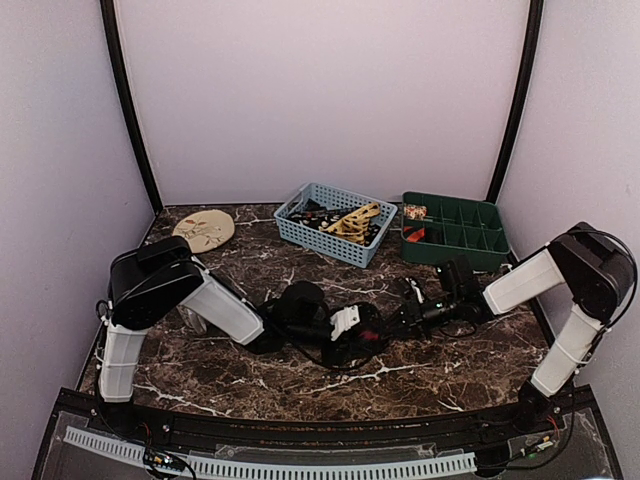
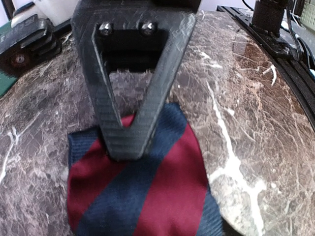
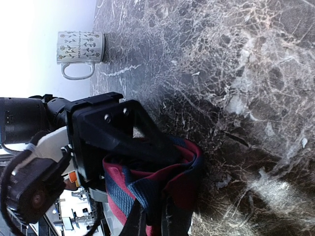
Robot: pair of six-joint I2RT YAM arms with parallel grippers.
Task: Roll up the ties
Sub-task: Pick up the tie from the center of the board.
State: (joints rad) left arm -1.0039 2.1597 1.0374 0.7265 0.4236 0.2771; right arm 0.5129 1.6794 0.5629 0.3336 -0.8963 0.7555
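A tie [image 2: 147,196] with dark blue and red diagonal stripes lies partly rolled on the marble table [image 1: 300,385], between the two arms [image 1: 368,335]. The upper finger [image 2: 129,123] of my left gripper [image 2: 125,152] rests on top of it, and the lower finger is hidden under the cloth. In the right wrist view the tie [image 3: 167,177] loops around that black finger. My right gripper [image 3: 155,221] is shut on the tie's folded layers at the roll's edge. More ties [image 1: 350,220] lie in the blue basket [image 1: 300,232].
A green divided tray [image 1: 470,250] stands at the back right beside the basket. A round tan patterned disc [image 1: 204,230] lies at the back left. A patterned mug [image 3: 78,49] stands upright in the right wrist view. Black cables trail near the grippers.
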